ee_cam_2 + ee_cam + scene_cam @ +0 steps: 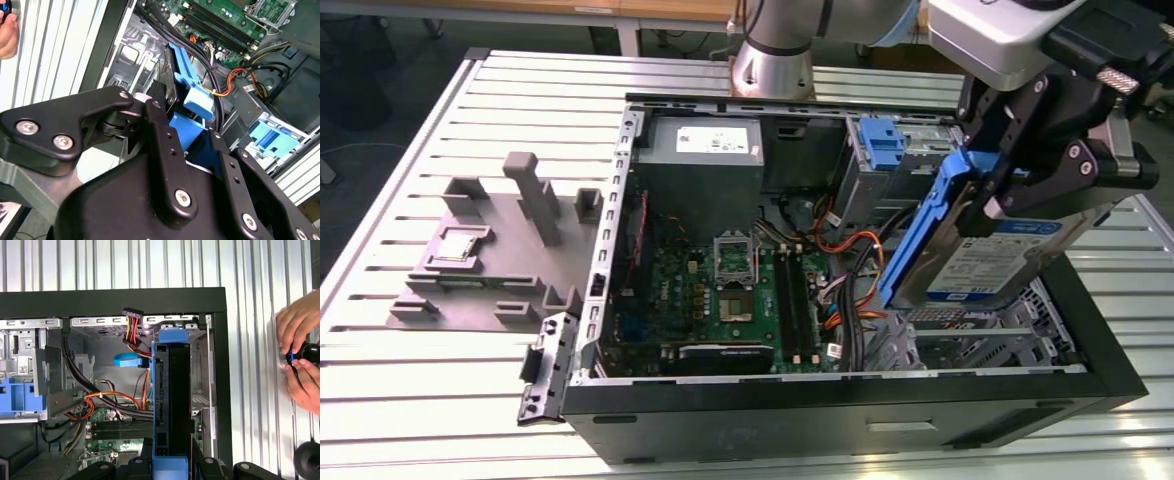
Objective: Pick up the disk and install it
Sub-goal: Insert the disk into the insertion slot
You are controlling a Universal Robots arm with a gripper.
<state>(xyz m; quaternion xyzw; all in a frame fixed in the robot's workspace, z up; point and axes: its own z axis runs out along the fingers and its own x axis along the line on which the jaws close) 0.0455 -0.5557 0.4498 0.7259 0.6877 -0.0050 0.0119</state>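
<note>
The disk (983, 268) is a silver-grey drive with a white-and-blue label in a blue carrier. It hangs tilted, almost on edge, over the right end of the open computer case (854, 405) in the exterior view. My gripper (1017, 185) is shut on its upper part. In the first wrist view the disk (172, 400) appears edge-on, above the metal drive bay (202, 390) by the case wall, and my gripper (171, 466) holds its near end. In the second wrist view my gripper (192, 147) has black fingers (161, 145) clamping the blue carrier (187, 85).
Inside the case are the green motherboard (720, 290), a grey power-supply box (704, 145), an upright blue bracket (881, 142) and orange and black cables (847, 290). A grey fixture (494, 240) stands on the slatted table at the exterior view's left. A person's hands (300, 350) hold a black knob beside the case.
</note>
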